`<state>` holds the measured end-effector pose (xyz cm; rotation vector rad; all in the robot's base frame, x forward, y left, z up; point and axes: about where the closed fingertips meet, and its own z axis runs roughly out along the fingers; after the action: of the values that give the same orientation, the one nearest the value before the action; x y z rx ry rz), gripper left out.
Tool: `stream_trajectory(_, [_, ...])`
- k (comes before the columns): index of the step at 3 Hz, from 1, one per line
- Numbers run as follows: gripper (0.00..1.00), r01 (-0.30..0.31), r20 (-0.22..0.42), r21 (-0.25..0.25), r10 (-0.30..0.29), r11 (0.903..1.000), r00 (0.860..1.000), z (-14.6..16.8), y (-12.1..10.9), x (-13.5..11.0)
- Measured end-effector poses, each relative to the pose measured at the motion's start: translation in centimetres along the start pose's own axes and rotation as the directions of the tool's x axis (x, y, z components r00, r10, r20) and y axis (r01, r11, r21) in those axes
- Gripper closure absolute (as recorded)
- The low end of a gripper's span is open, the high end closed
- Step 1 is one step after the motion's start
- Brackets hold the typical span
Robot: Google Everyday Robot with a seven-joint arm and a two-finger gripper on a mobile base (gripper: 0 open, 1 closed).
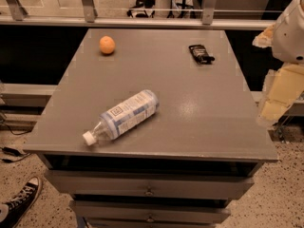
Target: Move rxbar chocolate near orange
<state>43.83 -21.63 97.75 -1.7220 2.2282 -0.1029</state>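
Plainly, this is the very start of the job: nothing is held, and the reach for the bar is not yet made. The rxbar chocolate (201,53) lies flat toward the far right of the table (204,127), a little askew. The orange (107,45) sits near the far left corner, well apart from it, with bare grey top between them. A clear plastic bottle (121,117) lies on its side nearer the front, off the line between bar and fruit.

The pale end effector (276,101) hangs just beside the table's right rim, nearer the front than the bar and touching nothing. Whether it is released or clenched I cannot tell.

By my reckoning, the next move calls for swinging in over the far right corner and coming down squarely on the thin wrapper. The bar would then be carried leftward along the back, where the bottle should not interfere.

Most of the arm is cut off at the right of the view. The wrapper's print cannot be read. A sneaker (19,201) shows at the lower left, its wearer out of sight.
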Motion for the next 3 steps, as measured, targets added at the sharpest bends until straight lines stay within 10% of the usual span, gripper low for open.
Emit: stream_trajectory(3, [0.00,0.006,0.080,0.067,-0.011,0.9977,0.997,1.6,-2.9,-0.1])
